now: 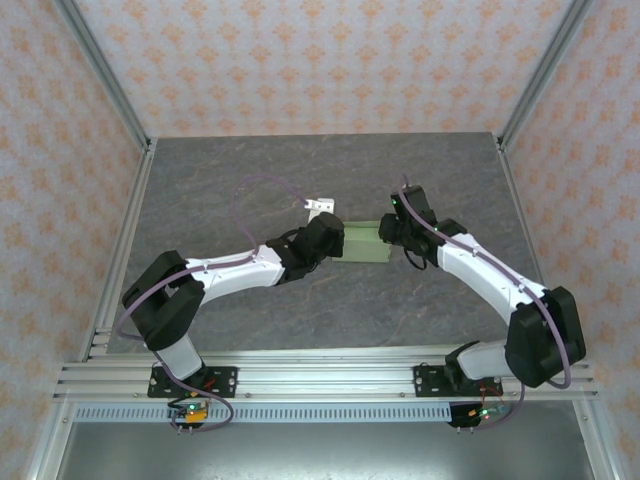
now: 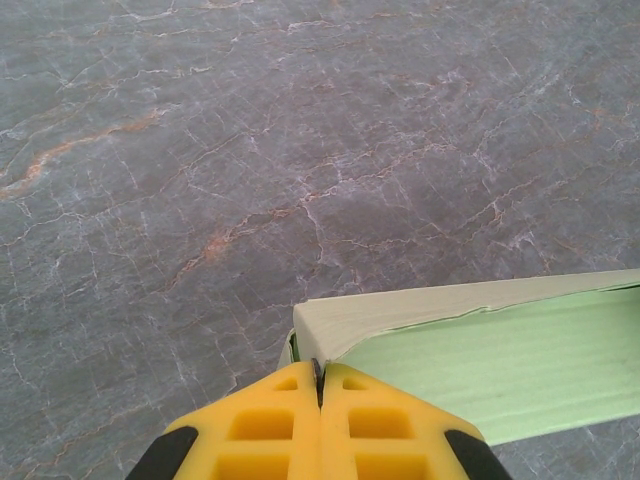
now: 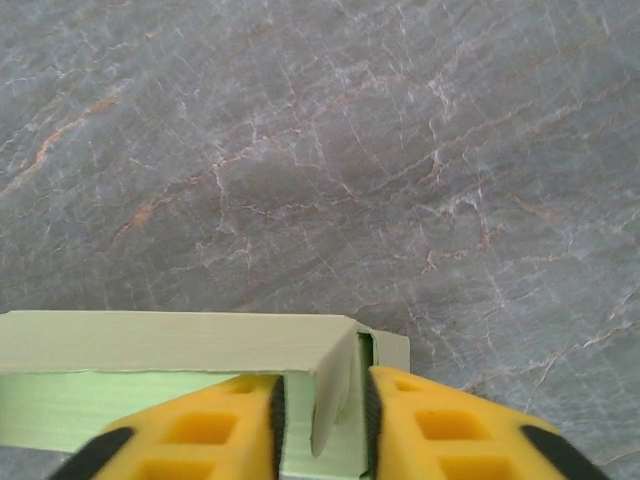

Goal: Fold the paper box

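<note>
Paper box (image 1: 362, 243), plain pale green, end flap between right gripper (image 3: 322, 380) jaws

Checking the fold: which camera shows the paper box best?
Left wrist: the paper box shows wall, corner and inner floor close up. Right wrist shows one end; top external, a small strip between arms.

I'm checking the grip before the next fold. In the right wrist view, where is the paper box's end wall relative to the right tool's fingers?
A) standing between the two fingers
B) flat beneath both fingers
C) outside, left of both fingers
A: the paper box has its upright end wall in the gap of the right tool, with yellow fingers on either side.
</note>
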